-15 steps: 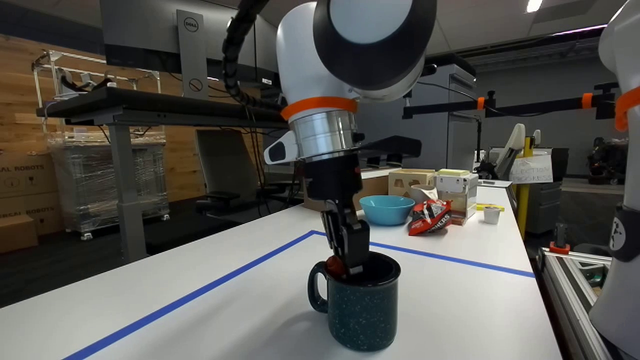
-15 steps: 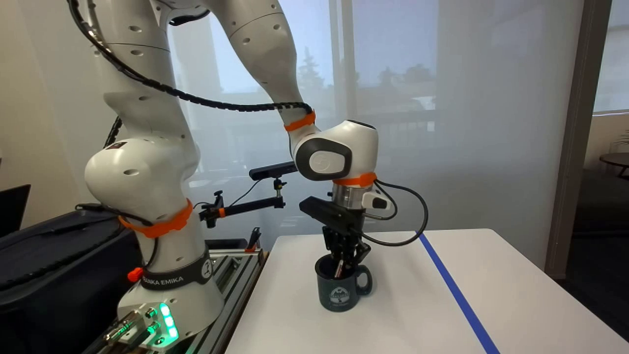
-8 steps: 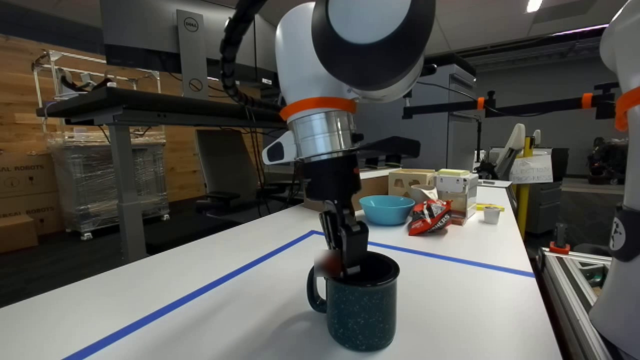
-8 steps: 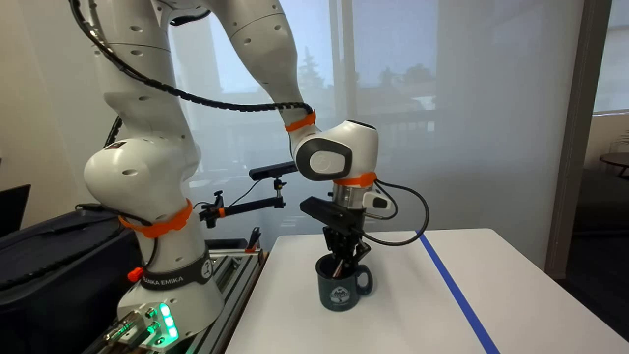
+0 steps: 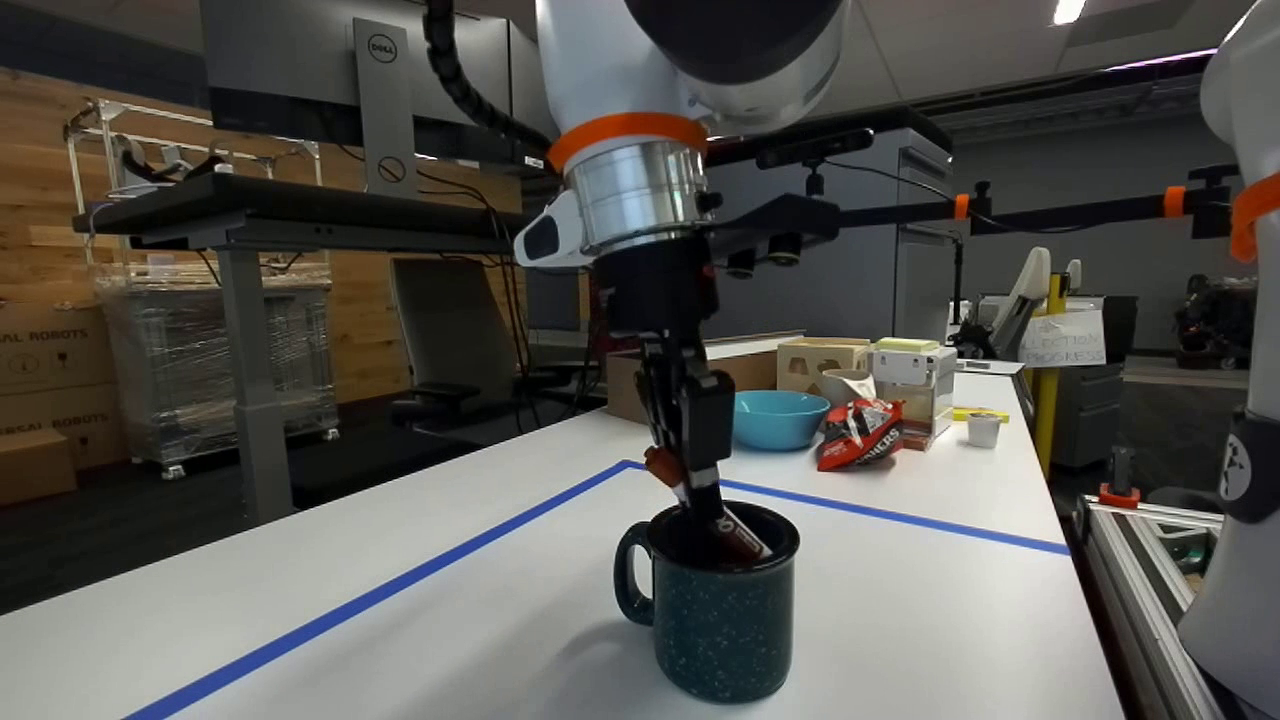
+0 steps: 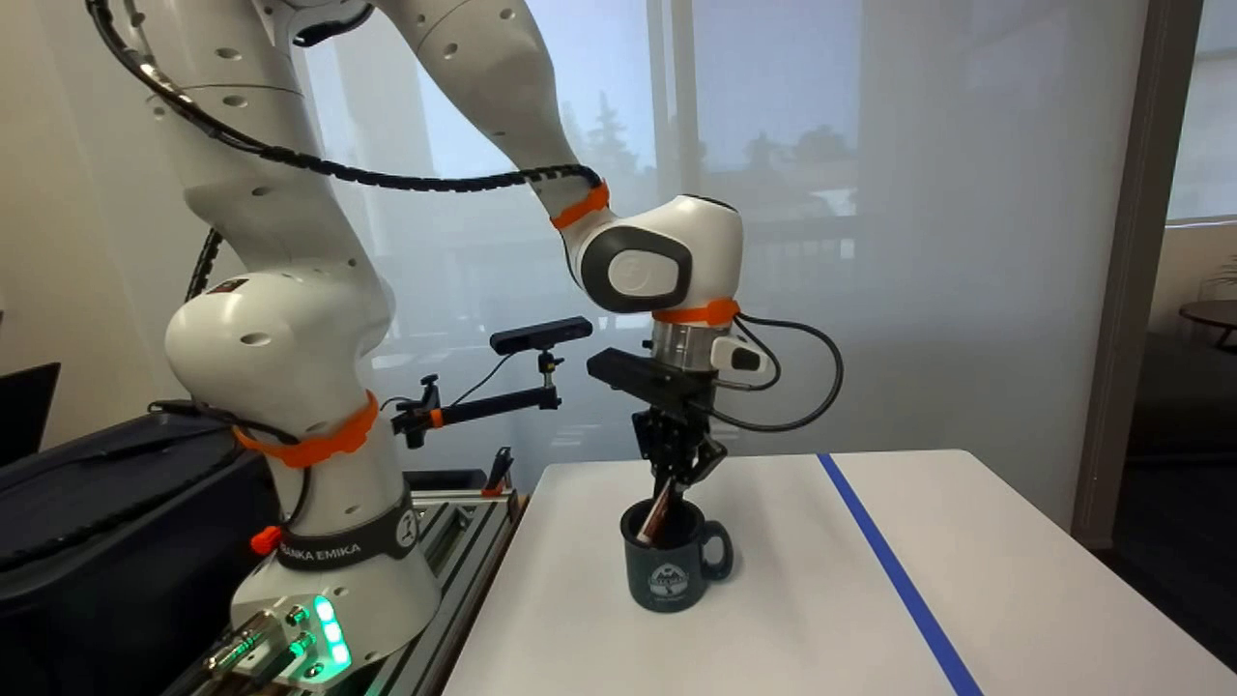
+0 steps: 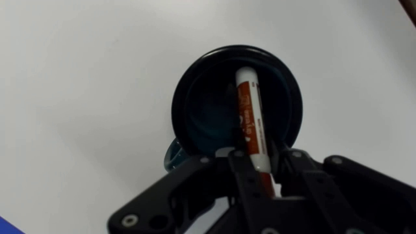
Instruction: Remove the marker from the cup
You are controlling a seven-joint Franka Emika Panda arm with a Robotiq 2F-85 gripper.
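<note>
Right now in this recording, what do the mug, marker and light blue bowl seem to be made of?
Mug: probably glazed ceramic, glossy, by its speckled wall and the highlights on its rim; enamelled metal is possible.
Marker: likely smooth plastic, by its white-and-reddish body with printed lettering.
Light blue bowl: perhaps smooth plastic, by its even colour; too far to rule out ceramic.

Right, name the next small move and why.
Probably raise the fingers straight up a little: they are closed on the tilted marker, whose lower end seems to lie within the mouth of the cup.
</note>
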